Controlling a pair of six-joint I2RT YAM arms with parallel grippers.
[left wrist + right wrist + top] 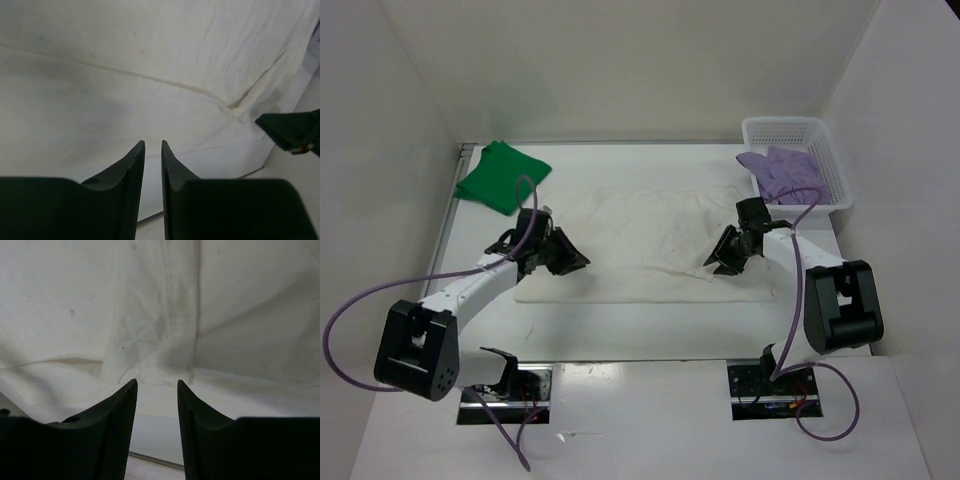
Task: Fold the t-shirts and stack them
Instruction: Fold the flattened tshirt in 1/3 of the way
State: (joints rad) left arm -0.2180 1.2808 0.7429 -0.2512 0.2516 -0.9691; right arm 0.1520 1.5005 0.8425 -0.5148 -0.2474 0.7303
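The white t-shirt (pixel 650 245) lies spread flat across the middle of the table, wrinkled, and fills both wrist views (pixel 150 65) (pixel 150 305). A bright green t-shirt (pixel 500 175) lies folded at the back left. The lavender t-shirt (pixel 782 170) is bunched in the basket. My left gripper (pixel 572 262) (pixel 153 142) hovers over the white shirt's left near part, jaws a narrow gap apart with nothing between them. My right gripper (pixel 717 264) (pixel 157 381) hovers over the shirt's right near part, jaws wider apart and empty.
A white plastic lattice basket (pixel 825 150) stands at the back right corner. White walls enclose the table on three sides. Purple cables loop from both arms near the front edge. A dark part of the right arm (pixel 295 130) shows in the left wrist view.
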